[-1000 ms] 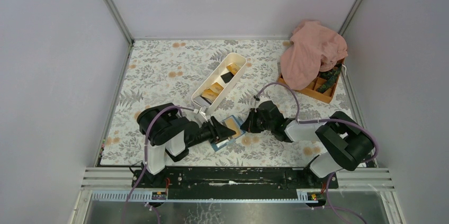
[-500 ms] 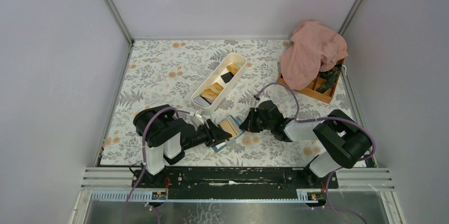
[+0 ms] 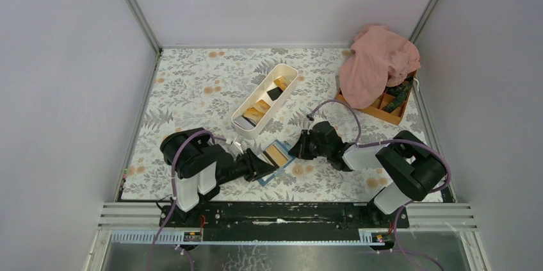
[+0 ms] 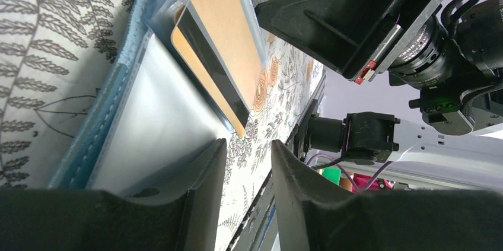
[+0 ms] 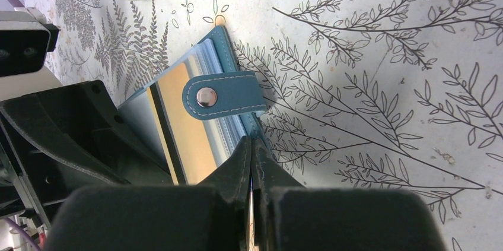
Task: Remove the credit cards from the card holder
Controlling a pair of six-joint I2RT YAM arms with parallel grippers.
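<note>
The blue card holder [image 3: 282, 162] lies open on the floral table between both grippers. An orange-yellow credit card [image 4: 213, 82] with a black stripe sticks partly out of its grey pocket [image 4: 160, 114]. It also shows in the top view [image 3: 277, 152] and the right wrist view [image 5: 184, 126]. My left gripper [image 4: 248, 144] is open and empty, with one finger lying on the grey pocket just short of the card. My right gripper [image 5: 252, 143] is shut on the holder's blue edge [image 5: 261, 135], beside the snap strap [image 5: 228, 95]. In the top view the left gripper [image 3: 261, 165] and the right gripper [image 3: 296, 149] flank the holder.
A long white tray [image 3: 241, 115] with orange and black cards in it stands behind the holder. A pink cloth [image 3: 378, 63] drapes over an orange compartment box [image 3: 392, 112] at the back right. Grey walls enclose the table.
My left gripper has drawn back toward its base, away from the card. The card stays partly out of the holder. The right gripper has held its place.
</note>
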